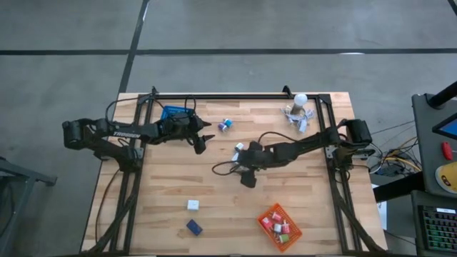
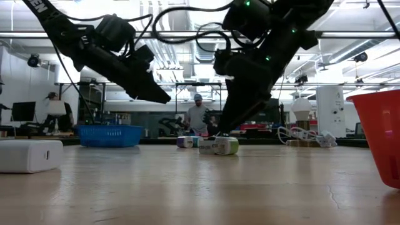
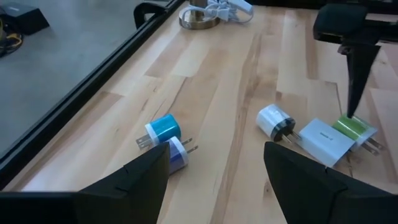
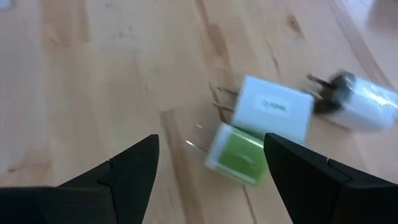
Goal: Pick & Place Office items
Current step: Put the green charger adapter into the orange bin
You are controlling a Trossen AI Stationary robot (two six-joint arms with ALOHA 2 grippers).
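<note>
The tabletop (image 1: 214,207) has wide bare wood through the middle and lower left of the high view, where only a white block (image 1: 193,205) and a dark blue block (image 1: 194,228) lie, both well clear of the edges. The orange basket (image 1: 280,227) sits near the lower right edge with several small items inside; the blue basket (image 1: 171,114) is at the upper left, partly under the left arm.

The right arm reaches in from the right edge to the centre, its right pincer (image 4: 211,168) tipped down with fingers spread and empty, just above a green charger (image 4: 239,154), a white charger (image 4: 273,111) touching it, and a round white plug (image 4: 364,106) beside them.

The left arm stretches from the left edge, its left pincer (image 3: 214,171) open and holding nothing, near a teal plug (image 3: 163,129) and a blue-and-white plug (image 3: 177,154) that touch.

At the upper right, the white cluster (image 1: 298,113) is too small to make out.
</note>
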